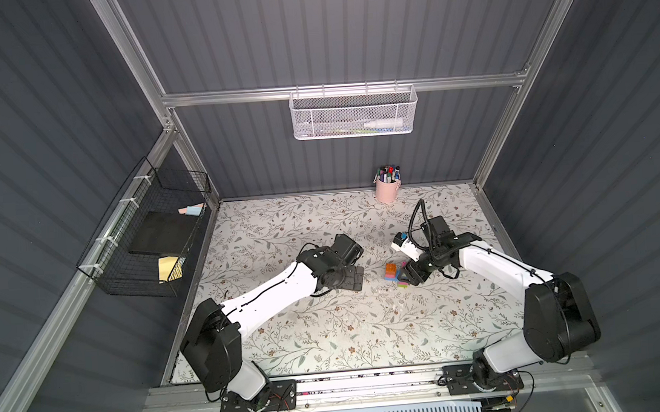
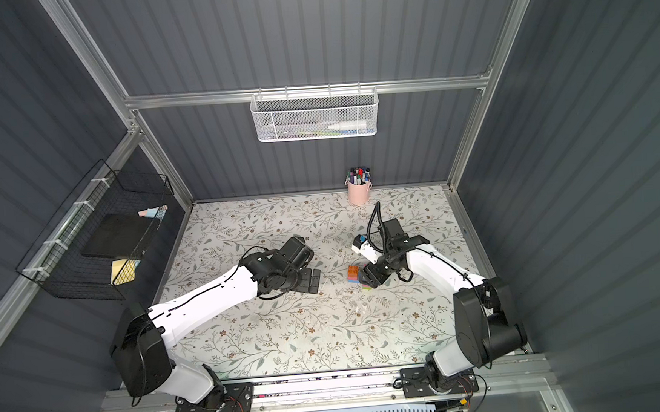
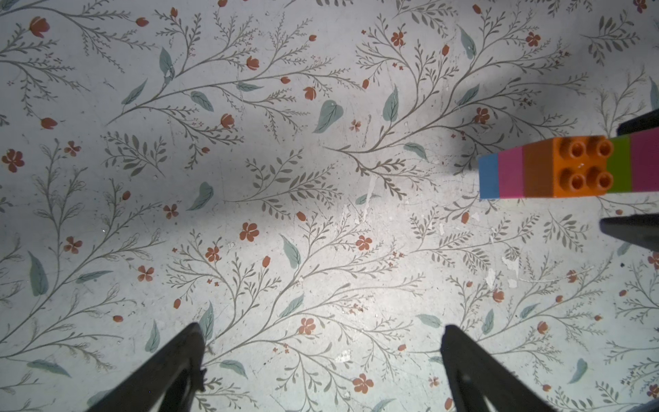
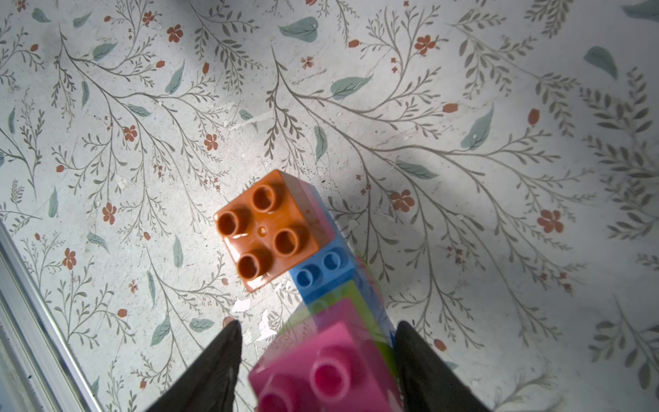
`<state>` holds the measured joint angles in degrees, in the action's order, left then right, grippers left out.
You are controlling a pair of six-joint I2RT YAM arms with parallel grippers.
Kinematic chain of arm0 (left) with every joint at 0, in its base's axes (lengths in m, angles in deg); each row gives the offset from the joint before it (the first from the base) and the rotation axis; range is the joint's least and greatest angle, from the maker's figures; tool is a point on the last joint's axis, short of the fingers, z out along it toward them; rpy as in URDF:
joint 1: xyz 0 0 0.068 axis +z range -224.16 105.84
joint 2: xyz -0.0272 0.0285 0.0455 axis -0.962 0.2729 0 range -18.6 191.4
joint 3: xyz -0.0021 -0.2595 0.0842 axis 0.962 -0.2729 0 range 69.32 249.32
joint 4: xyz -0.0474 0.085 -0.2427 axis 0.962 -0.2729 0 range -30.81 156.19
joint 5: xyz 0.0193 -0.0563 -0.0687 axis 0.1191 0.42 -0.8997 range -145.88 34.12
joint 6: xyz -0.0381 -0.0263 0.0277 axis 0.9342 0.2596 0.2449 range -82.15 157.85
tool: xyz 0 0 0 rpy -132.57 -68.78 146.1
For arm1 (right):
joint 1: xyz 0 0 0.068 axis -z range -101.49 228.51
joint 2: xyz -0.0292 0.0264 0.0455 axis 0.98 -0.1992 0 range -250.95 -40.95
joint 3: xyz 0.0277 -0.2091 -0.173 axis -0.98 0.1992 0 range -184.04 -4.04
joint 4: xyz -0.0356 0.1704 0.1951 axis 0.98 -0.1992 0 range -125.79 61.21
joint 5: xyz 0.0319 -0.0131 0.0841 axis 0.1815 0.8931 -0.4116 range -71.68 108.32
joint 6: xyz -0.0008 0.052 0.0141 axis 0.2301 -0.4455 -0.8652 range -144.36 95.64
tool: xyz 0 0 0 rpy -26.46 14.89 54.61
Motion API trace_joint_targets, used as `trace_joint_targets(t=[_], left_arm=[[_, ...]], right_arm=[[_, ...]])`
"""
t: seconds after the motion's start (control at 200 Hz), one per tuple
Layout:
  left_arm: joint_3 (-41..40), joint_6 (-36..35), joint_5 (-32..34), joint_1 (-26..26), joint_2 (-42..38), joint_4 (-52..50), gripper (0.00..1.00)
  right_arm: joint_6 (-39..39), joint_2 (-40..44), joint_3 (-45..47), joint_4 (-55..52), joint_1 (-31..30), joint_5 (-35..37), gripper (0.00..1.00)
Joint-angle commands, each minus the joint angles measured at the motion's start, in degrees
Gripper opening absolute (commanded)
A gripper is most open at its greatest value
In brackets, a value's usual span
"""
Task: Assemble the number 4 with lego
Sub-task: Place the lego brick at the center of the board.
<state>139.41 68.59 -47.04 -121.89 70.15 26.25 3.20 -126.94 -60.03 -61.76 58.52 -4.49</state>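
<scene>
Hovering over the floral bench, the left gripper points down with its jaws spread wide and nothing between them. It looks parked on standby, close enough to steady the build yet clear of it. Just to its right, near the middle of the bench, sits the number 4, a joined cluster of lego. In the right wrist view an orange brick tops one stack, a blue brick bridges across, and a green brick lies under a pink brick. The right gripper reaches in from the right side and straddles that pink brick, one finger on each flank, probably to press it home or square it up. The brick is blurred and a sliver of bench shows beside one finger, so I cannot tell whether the jaws actually clamp it. The digit seems close to finished.
</scene>
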Motion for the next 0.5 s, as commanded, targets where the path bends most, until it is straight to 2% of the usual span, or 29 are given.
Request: trace_joint_targets(t=[0.0, 0.285, 0.415, 0.495], left_arm=[[-0.8, -1.2, -0.5, 0.5, -2.1, 0.4, 0.99], [-1.1, -1.7, -0.3, 0.7, -2.7, 0.3, 0.99], [-1.4, -1.8, -0.2, 0.9, -3.0, 0.4, 0.99], [-1.4, -1.8, -0.2, 1.0, -3.0, 0.4, 0.99]], right_arm=[[2.7, -0.2, 0.1, 0.2, -0.2, -0.7, 0.64], [2.7, -0.4, -0.2, 0.3, -0.2, -1.5, 0.51], [2.6, -1.1, -0.5, 1.1, -0.6, -2.7, 0.49], [1.9, -1.7, -1.7, 0.8, -0.8, -3.1, 0.52]])
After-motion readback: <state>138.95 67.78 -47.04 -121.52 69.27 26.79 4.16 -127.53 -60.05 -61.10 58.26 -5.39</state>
